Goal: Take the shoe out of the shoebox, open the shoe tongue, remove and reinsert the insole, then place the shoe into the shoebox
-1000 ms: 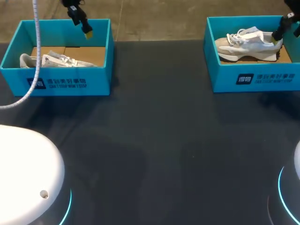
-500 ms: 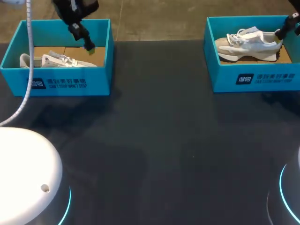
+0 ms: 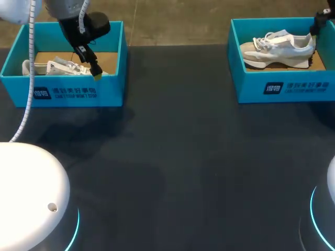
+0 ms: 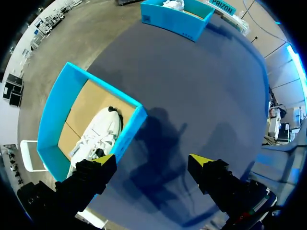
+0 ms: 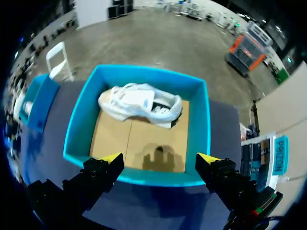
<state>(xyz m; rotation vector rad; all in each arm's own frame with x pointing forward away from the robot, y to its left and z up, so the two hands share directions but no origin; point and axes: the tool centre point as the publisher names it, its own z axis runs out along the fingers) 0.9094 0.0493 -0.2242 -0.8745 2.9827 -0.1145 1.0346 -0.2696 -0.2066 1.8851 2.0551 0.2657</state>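
As left hand (image 4: 151,161) has dropped over left shoebox (image 3: 111,91), fingers apart, right hand (image 5: 159,157) withdrawn, also apart.

The left gripper (image 3: 96,73) comes forward across the left open-topped blue cardboard shoebox (image 3: 68,92), reaching its front wall. The right gripper (image 3: 318,25) draws back from the heel of the pale white-and-beige sneaker (image 3: 277,48).

I'm seeing a wide stretch of table (image 3: 178,157) lying between the two shoeboxes, giving passage. The left shoebox's (image 3: 63,94) front wall is standing close under my left gripper (image 3: 96,73). The right shoebox's (image 3: 285,89) walls are ringing the shoe (image 3: 277,47), leaving access only from above.
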